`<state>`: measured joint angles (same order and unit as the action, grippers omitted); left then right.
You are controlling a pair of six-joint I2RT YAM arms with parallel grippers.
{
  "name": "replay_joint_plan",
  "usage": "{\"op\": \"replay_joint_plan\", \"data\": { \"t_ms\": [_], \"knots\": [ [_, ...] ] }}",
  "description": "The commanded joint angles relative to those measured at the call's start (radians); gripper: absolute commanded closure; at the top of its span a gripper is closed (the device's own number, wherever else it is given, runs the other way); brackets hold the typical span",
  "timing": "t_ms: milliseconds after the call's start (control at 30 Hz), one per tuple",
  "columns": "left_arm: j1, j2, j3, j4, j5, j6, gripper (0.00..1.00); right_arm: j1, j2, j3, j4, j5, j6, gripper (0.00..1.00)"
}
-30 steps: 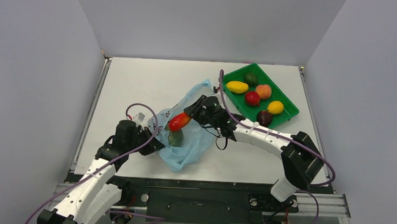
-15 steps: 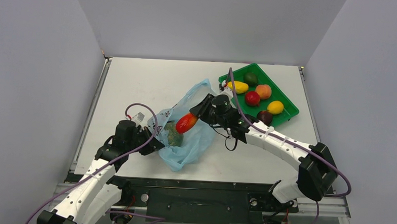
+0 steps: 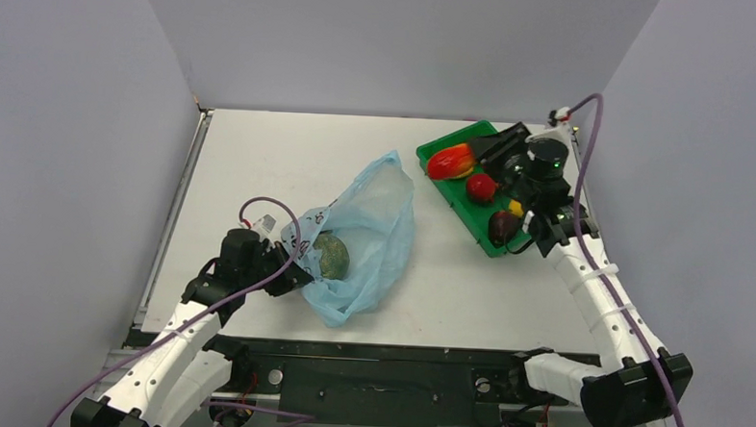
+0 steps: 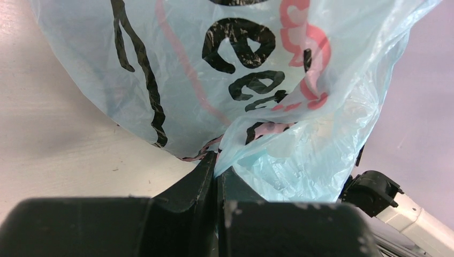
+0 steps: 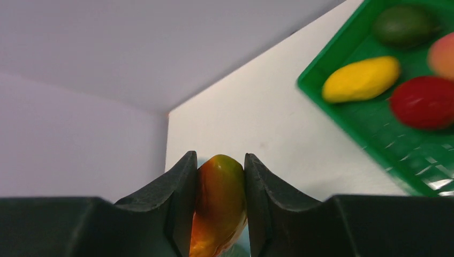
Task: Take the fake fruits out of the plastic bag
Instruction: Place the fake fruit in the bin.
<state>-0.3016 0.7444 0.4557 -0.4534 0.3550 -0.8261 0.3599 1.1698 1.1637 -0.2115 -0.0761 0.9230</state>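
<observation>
The light-blue plastic bag (image 3: 369, 228) lies mid-table, with a green fruit (image 3: 330, 256) showing through it. My left gripper (image 3: 294, 273) is shut on the bag's near-left edge; the left wrist view shows the film (image 4: 241, 80) pinched between the jaws. My right gripper (image 3: 471, 157) is shut on the red-orange elongated fruit (image 3: 450, 162) and holds it over the left end of the green tray (image 3: 475, 227). The right wrist view shows that fruit (image 5: 220, 198) between the fingers. A dark purple-brown fruit (image 3: 502, 226) and a red fruit (image 3: 481, 187) lie in the tray. The peach (image 5: 443, 53) shows only in the right wrist view.
The tray (image 5: 375, 126) also holds a yellow fruit (image 5: 361, 79) and a dark green avocado-like fruit (image 5: 404, 24). The right arm hides part of the tray in the top view. Grey walls enclose the table on three sides.
My right gripper has carried the red-orange fruit from the bag's mouth to the right and back, to above the tray. The left gripper and the bag have stayed put.
</observation>
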Motion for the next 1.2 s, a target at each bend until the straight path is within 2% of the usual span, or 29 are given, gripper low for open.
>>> {"op": "replay_joint_plan", "data": {
  "t_ms": [0,200,367,600,967,1167],
  "knots": [
    [-0.002,0.007,0.039,0.032,0.004,0.011,1.00,-0.203,0.025,0.000,-0.009,0.004,0.017,1.00],
    [-0.002,-0.008,0.044,0.003,0.002,0.016,1.00,-0.352,0.169,-0.027,0.019,0.198,0.016,1.00],
    [-0.002,-0.014,0.044,-0.011,0.001,0.022,1.00,-0.356,0.302,0.053,-0.014,0.370,-0.112,1.00],
    [-0.002,-0.004,0.038,-0.002,0.007,0.024,1.00,-0.356,0.393,0.064,-0.039,0.487,-0.270,1.00],
    [-0.002,0.019,0.037,0.015,0.016,0.022,1.00,-0.198,0.477,0.060,0.016,0.730,-0.432,0.98],
    [-0.002,0.016,0.036,0.005,0.011,0.027,1.00,-0.140,0.510,0.055,0.040,0.785,-0.470,0.97]
  ]
}}
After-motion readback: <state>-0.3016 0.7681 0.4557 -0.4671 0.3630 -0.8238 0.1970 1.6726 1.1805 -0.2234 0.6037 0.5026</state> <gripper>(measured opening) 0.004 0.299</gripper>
